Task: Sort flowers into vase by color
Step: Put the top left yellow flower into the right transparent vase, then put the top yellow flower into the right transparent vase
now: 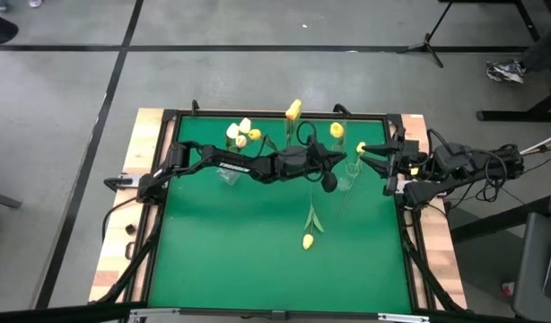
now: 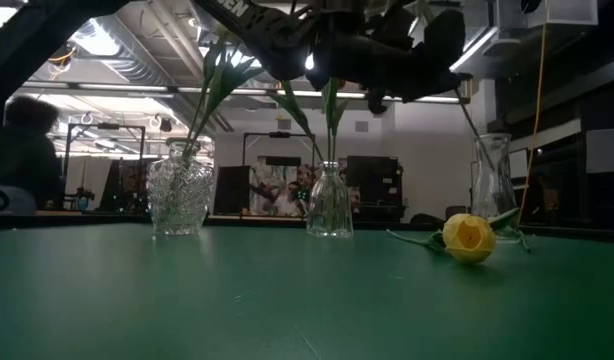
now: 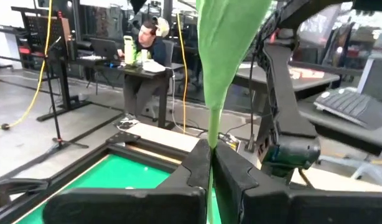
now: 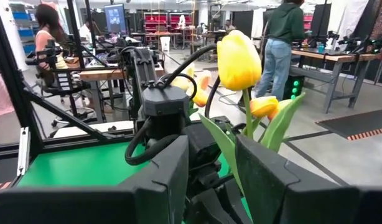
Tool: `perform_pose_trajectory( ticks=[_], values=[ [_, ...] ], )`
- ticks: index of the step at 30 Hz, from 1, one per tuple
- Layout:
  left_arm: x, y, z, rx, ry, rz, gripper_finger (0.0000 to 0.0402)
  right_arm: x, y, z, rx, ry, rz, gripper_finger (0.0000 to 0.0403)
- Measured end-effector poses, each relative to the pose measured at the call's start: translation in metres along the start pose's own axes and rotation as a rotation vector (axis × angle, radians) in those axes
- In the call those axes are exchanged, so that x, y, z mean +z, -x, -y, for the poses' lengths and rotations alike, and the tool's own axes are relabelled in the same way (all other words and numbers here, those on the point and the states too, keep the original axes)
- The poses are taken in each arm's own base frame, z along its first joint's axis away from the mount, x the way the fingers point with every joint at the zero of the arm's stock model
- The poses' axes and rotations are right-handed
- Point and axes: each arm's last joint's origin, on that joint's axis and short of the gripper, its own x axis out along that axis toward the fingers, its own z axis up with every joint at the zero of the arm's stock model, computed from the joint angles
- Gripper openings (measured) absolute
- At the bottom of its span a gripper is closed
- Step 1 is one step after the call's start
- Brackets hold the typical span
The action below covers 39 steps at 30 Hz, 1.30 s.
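Green table (image 1: 258, 251): loose yellow tulip (image 1: 308, 240) lies mid-mat, others in vases at the back. Left gripper (image 3: 211, 155) jaws pinched on a stem (image 3: 213, 124). Right gripper (image 4: 213, 168) jaws part open and empty near a yellow tulip's stem (image 4: 249, 118). Arms close together; a collision could topple the right vase (image 2: 492, 185).

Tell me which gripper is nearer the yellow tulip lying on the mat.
Left. The left gripper sits above the loose tulip, toward mat centre; the right gripper is farther off, near the right vase.
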Motion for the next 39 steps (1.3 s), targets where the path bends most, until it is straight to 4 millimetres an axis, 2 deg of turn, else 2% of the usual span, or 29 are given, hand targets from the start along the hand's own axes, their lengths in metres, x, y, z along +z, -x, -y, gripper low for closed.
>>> perform_pose_trajectory(
  ticks=[4,10,15,18,22,31,39],
  values=[
    [-0.001,0.0,0.0,0.007,-0.037,-0.005,0.0027,-0.001,0.0,-0.001,0.025,0.004,-0.011,0.0131],
    [-0.002,0.0,0.0,0.016,-0.043,-0.018,0.0081,-0.002,0.0,-0.001,0.054,0.009,-0.021,0.0131],
    [-0.007,0.003,0.005,0.141,-0.067,-0.054,0.0118,-0.003,0.0,-0.001,0.038,0.017,-0.034,0.0131],
    [-0.007,0.006,0.009,0.186,-0.116,-0.136,0.0131,-0.007,0.001,0.001,-0.019,0.041,-0.069,0.0131],
    [0.0,0.007,0.016,0.184,-0.132,-0.165,0.0141,-0.012,0.001,0.003,-0.084,0.045,-0.105,0.0131],
    [0.028,0.002,0.026,0.142,-0.149,-0.093,0.0145,-0.013,0.001,0.003,-0.079,0.005,-0.114,0.0131],
    [0.025,0.004,0.032,0.104,-0.18,-0.147,0.0145,-0.013,0.002,0.005,-0.129,0.0,-0.113,0.0131]
  ],
)
